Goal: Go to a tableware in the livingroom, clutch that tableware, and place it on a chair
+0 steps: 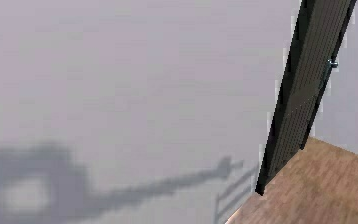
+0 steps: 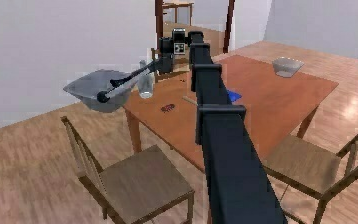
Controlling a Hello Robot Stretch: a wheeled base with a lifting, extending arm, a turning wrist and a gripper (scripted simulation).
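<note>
bowl point(image 2: 87, 88) is off the desk point(image 2: 262, 100); it hangs at the claw point(image 2: 115, 93) tip, out past the desk's 9 o'clock edge, clear of wood and floor, so I read it as carried; can't tell whether the claw is spread or pressed together; bowl sits tilted, probably because it's gripped by one rim; arm point(image 2: 222, 140) runs straight across the desk top, which would explain the bowl riding high, above the glass point(image 2: 145, 82) at that edge; grey dish point(image 2: 285, 66) at the desk's 2 o'clock, untouched; small blue thing point(image 2: 233, 97) right by the arm, contact unclear; chair point(image 2: 137, 182) at 5 o'clock below the bowl, seat bare, just beside the desk corner; looks the handiest drop spot, my guess only; second chair point(image 2: 309, 165) at the desk's 5 o'clock; grab looks done, placing is left; risk: its backrest point(image 2: 82, 150) stands almost under the bowl; ahead of the robot, plain wall point(image 1: 107, 70) and a dark door point(image 1: 307, 90)
</note>
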